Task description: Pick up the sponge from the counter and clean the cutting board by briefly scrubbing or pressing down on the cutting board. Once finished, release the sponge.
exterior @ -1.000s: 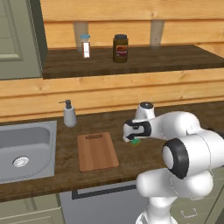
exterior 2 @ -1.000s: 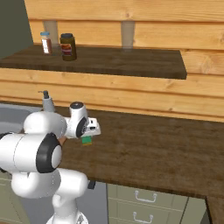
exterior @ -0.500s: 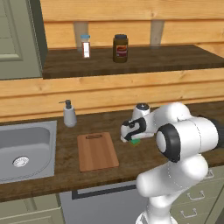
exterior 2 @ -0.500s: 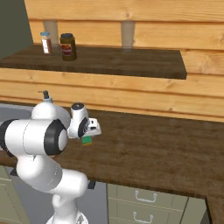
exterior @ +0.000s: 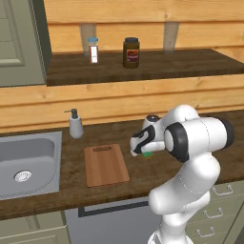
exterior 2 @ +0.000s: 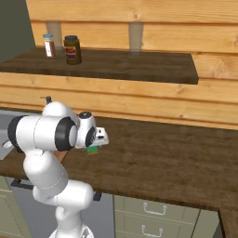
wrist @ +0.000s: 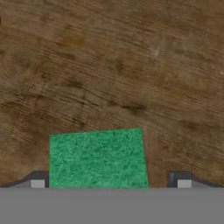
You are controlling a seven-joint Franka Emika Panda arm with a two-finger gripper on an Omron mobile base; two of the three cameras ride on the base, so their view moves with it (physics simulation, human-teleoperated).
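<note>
The green-topped sponge [wrist: 98,159] lies on the dark wood-grain counter [wrist: 109,65], low in the hand view. My gripper [wrist: 110,183] is open and straddles it; the left fingertip is close to the sponge's edge, and a gap shows at the right fingertip. From the left base view, the gripper [exterior: 140,148] hangs over the sponge [exterior: 147,154], just right of the light-brown cutting board [exterior: 106,165]. The board lies flat with its handle slot at the far edge. In the right base view, the sponge [exterior 2: 93,149] peeks out below the gripper [exterior 2: 95,142].
A steel sink [exterior: 26,164] is set into the counter at the left, with a soap dispenser [exterior: 75,125] behind the board. A higher shelf [exterior: 157,64] carries a dark jar [exterior: 131,52] and a small bottle [exterior: 93,50]. Bare counter [exterior 2: 162,158] stretches right of the arm.
The arm's elbow has swung upward and turned while the hand has stayed over the sponge. The sponge and the board have not moved.
</note>
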